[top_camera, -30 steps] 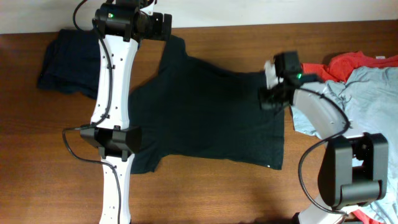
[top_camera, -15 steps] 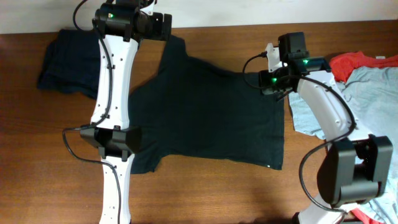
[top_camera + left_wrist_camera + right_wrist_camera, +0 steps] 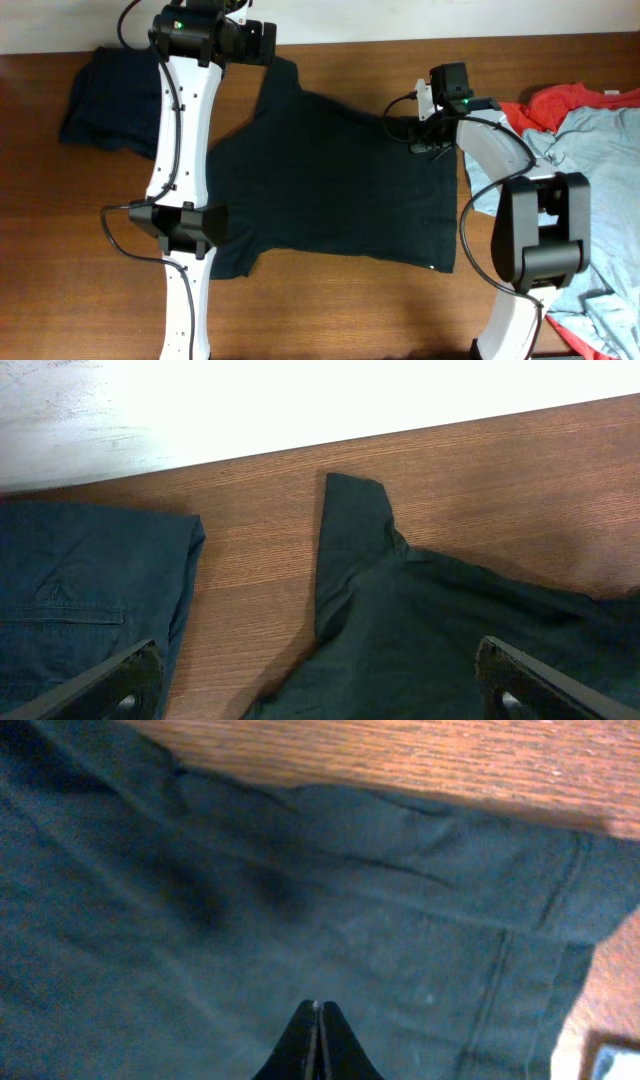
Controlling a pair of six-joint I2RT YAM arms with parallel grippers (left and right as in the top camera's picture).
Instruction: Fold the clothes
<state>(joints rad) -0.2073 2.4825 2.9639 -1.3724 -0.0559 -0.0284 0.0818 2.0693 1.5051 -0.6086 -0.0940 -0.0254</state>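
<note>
From above, the black T-shirt (image 3: 330, 180) lies spread on the wooden table (image 3: 350, 310), neck to my left and hem to my right. It is flat and not yet folded. I judge that the step in hand is getting a hold on it for the first fold. My left gripper (image 3: 264, 44) hovers just beside the far sleeve. My right gripper (image 3: 421, 137) is at the far hem corner. A dark navy garment (image 3: 105, 95) lies well apart on the left. A light blue-grey shirt (image 3: 590, 150) and a red-orange one (image 3: 565, 100) are heaped on the right, partly cut off by the edge.

In the left wrist view my fingers (image 3: 130, 680) stand wide apart with nothing between them. The far sleeve (image 3: 352, 525) points away, and it lies flat on the wood.

In the right wrist view my fingertips (image 3: 318, 1045) are pressed together over the black cloth, near the stitched hem (image 3: 500, 1000). I see no fold rising between them. I cannot tell if they touch the cloth or only hang above it.

For the next move, I think the right jaws must part and take the hem corner, while the left ones close on the sleeve or shoulder. The near sleeve is partly hidden under my left arm.
</note>
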